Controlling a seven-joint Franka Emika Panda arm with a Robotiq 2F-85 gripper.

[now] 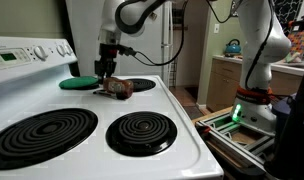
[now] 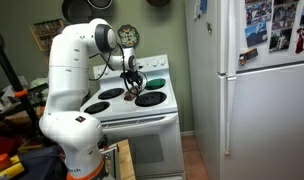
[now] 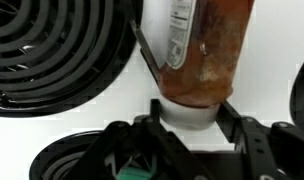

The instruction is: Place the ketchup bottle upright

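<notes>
In the wrist view, the end effector (image 3: 187,85) straddled the ketchup bottle (image 3: 202,45) near its pale cap (image 3: 187,112), with the jaws partly open. One dark finger (image 3: 147,60) lay against the label side at 9 o'clock, but whether the opposite finger pressed the bottle could not be told. White tabletop (image 3: 82,118) showed beneath, with a black coil burner (image 3: 52,50) at the bottle's 10 o'clock.

In an exterior view, two front burners (image 1: 142,130) filled the foreground of the tabletop (image 1: 182,112). Farther back, the ketchup bottle (image 1: 120,88) appeared to lie on its side, not upright. The end effector (image 1: 105,72) was down at its 9 o'clock end. A flat green disc (image 1: 80,82) sat near the bottle, also at 9 o'clock. Beyond, at 2 o'clock, a teal kettle (image 1: 233,47) stood on a counter.

In an exterior view, the white arm (image 2: 72,70) reached over the stove, with a refrigerator (image 2: 257,100) at its 3 o'clock.
</notes>
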